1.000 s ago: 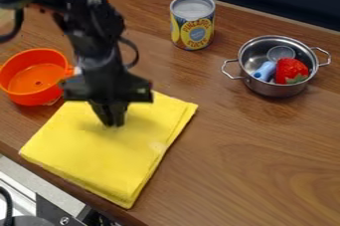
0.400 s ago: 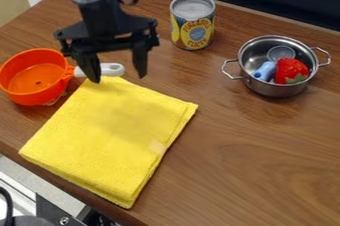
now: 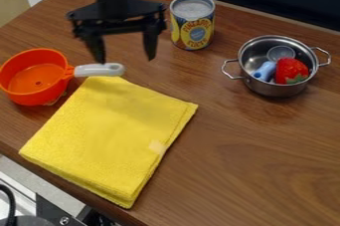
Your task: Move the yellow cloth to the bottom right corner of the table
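A: Where's the yellow cloth (image 3: 106, 135)?

B: Folded into thick layers and lying flat on the wooden counter (image 3: 259, 155), in the lower left of the view, with its lowest corner close to the counter's edge

A: And the black gripper (image 3: 126, 59)?

B: Hanging above the counter, past the cloth's far corner and left of the tin can (image 3: 193, 31). The jaws are wide apart, with a broad gap between the tips

A: What's beside the cloth?

B: An orange pan (image 3: 33, 78), to its upper left. The pan's white handle (image 3: 100, 70) points right, by the cloth's far corner; I can't tell if they touch

A: What about over on the right?

B: A metal pot (image 3: 276, 88) with two loop handles. Inside are a red strawberry (image 3: 289, 68), a blue object (image 3: 265, 71) and a small round grey piece (image 3: 281, 53). The can stands upright to the pot's upper left, well apart from it
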You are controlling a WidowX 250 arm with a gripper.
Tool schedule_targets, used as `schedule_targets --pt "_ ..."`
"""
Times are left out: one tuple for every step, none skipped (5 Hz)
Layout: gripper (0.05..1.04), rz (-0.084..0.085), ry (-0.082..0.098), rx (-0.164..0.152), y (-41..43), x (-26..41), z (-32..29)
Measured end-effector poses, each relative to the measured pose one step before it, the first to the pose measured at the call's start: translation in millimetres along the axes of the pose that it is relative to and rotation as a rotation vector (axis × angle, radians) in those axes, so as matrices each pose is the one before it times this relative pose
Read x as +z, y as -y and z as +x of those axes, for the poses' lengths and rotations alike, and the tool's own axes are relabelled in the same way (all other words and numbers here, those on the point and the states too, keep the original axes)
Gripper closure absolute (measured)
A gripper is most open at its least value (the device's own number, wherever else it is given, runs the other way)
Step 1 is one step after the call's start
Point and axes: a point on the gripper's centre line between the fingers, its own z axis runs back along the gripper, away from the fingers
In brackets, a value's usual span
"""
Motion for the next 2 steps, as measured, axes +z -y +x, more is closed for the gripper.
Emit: schedule_targets --pt "0.085 0.0022 0.0125 -0.0359 15.95 -0.55 16.85" --pt "0.085 -0.0464 0.0202 -0.0433 21.58 -0.45 4.29"
